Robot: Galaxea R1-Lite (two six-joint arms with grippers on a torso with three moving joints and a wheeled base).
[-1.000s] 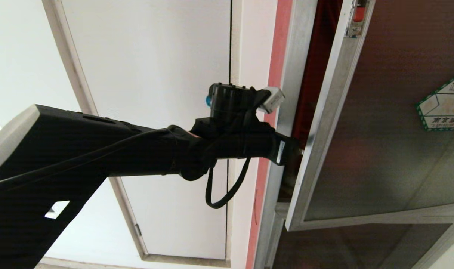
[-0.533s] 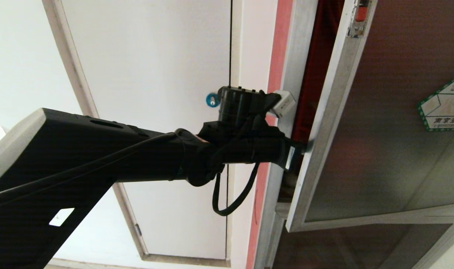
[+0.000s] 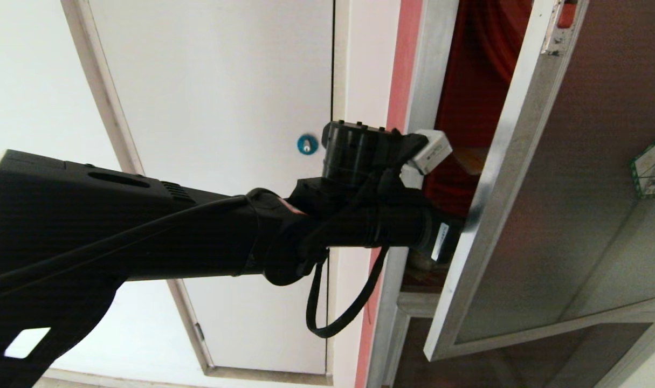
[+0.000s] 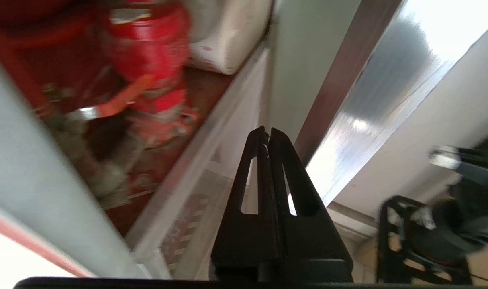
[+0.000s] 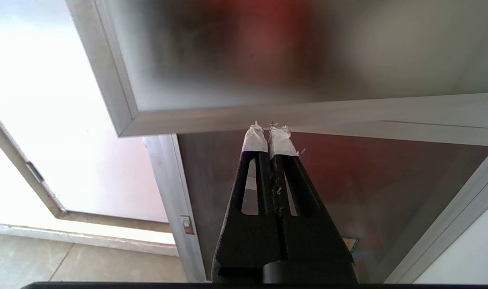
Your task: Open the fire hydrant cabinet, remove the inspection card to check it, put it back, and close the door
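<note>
At the cabinet opening in the head view, the left end effector reaches into the gap between the fire hydrant cabinet frame and the door; its tip is hidden behind the door's silver edge, so its state cannot be read from this view. The door stands ajar, swung out to the right of the end effector, with a green-bordered sticker on its glass. A white door with a blue lock lies on the other side of the arm.

From the left wrist view, the left end effector has its fingers pressed together, holding nothing. Beyond its tip lies the red cabinet interior with a red valve and white rolled hose; the door's silver frame runs just beside it.

From the right wrist view, the right end effector is closed and empty, its white-wrapped tips just below the door's lower frame rail. The inspection card cannot be made out in any view.
</note>
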